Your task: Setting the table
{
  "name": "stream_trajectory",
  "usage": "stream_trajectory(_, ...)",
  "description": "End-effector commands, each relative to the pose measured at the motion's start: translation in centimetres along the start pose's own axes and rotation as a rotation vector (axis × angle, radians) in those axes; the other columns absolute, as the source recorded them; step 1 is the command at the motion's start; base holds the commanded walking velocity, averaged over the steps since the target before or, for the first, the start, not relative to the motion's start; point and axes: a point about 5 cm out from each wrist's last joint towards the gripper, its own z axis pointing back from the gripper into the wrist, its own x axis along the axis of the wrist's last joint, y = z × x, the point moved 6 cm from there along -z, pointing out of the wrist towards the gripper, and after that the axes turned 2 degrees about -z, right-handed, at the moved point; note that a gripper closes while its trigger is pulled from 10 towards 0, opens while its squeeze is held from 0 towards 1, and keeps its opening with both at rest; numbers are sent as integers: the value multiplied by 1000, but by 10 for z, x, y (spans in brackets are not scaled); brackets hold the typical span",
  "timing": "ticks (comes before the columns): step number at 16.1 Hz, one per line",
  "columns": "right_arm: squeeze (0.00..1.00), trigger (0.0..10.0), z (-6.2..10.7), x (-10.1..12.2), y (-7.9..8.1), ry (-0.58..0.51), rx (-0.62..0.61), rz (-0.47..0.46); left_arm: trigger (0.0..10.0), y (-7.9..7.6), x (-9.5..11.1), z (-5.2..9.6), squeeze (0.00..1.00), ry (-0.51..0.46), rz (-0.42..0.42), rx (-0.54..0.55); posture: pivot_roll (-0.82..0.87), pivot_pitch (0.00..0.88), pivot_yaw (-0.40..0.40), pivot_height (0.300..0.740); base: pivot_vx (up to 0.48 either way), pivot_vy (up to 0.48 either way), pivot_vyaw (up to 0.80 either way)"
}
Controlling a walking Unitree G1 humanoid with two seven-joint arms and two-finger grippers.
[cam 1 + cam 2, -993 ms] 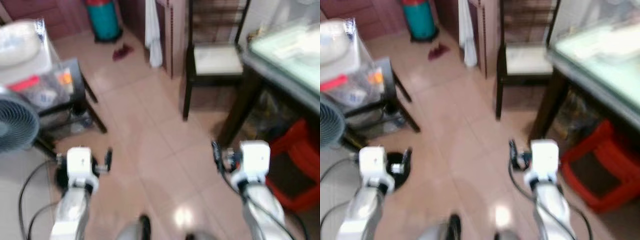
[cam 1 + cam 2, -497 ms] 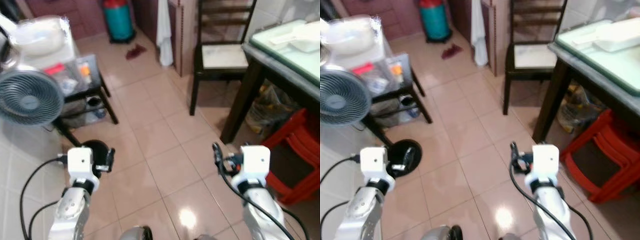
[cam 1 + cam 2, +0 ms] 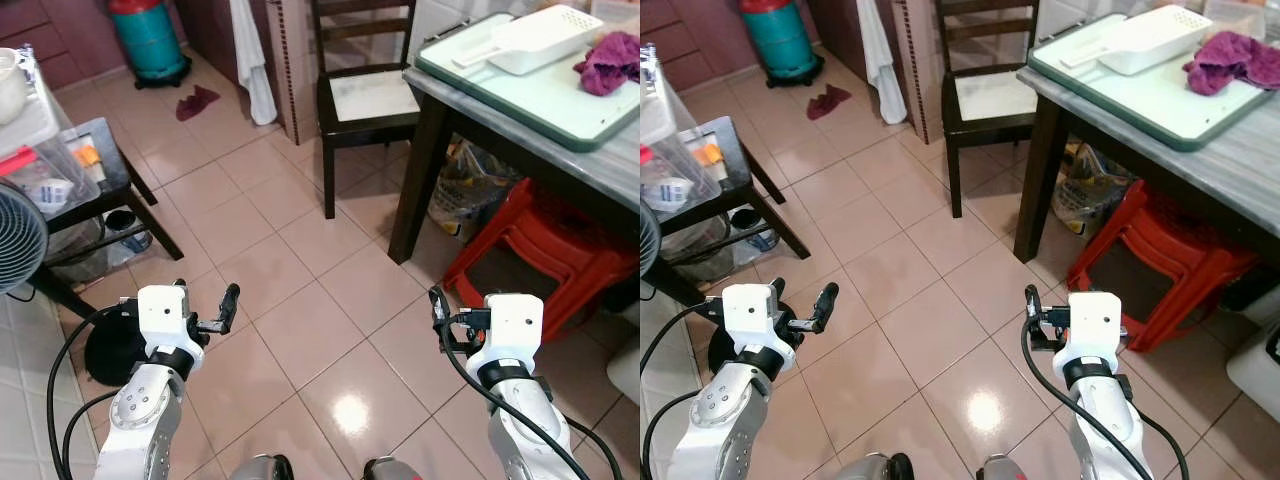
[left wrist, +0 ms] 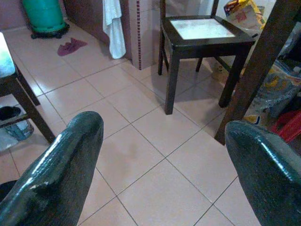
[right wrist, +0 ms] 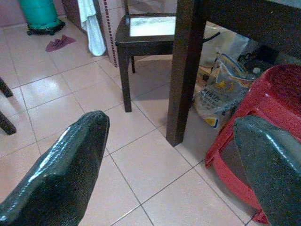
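Overhead, from the left eye view: two silver arms reach fwd over a pink tiled floor (image 3: 300, 330). Left gripper (image 3: 229, 303) hovers low above the tiles, holding nothing. Right gripper (image 3: 436, 308) hangs near one dark leg of the table (image 3: 500, 130), also holding nothing. On the table lies one pale green tray (image 3: 530, 90), w/ one white perforated scoop-like dish (image 3: 535, 38) and one purple cloth (image 3: 608, 62) resting on it. One dark wooden chair (image 3: 365, 100) stands just beside the table's end. One stack of red plastic stools (image 3: 530, 250) sits under the table, w/ a printed plastic bag (image 3: 470, 185) behind the leg. Far left: one low black side table (image 3: 100, 180) loaded w/ clear containers, and part of one fan (image 3: 15, 240). At the back, one teal gas cylinder (image 3: 150, 35), one white towel (image 3: 252, 60) hanging, one small red rag (image 3: 195, 100) on the floor.

Right eye view: same scene, shifted a little.

Left wrist view: two black fingers (image 4: 61, 174) spread wide apart, nothing between them but tiles; chair and table leg stand ahead.

Right wrist view: two black fingers (image 5: 66, 169) likewise spread wide, released, touching nothing; table leg, bag and red stools are close in front, chair further back.
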Motion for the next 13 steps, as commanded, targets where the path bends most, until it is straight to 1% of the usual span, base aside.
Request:
stream_trajectory(1, 0, 10000, 1, 0, 0, 0, -2, -7, 10000, 5, -3, 5, 0, 14, 3, 3, -89, 188, 84, 740, 0, 0, -800)
stream_trajectory(6, 0, 10000, 1, 1, -1, -1, -4, -10, 10000, 1, -2, 3, 0, 9, 9, -11, -94, 188, 86, 740, 262, 0, -800)
stream_trajectory(13, 0, 10000, 1, 2, -2, -2, -7, -8, 10000, -3, -2, 0, 0, 7, 17, -31, -102, 187, 86, 740, 323, 0, -800)
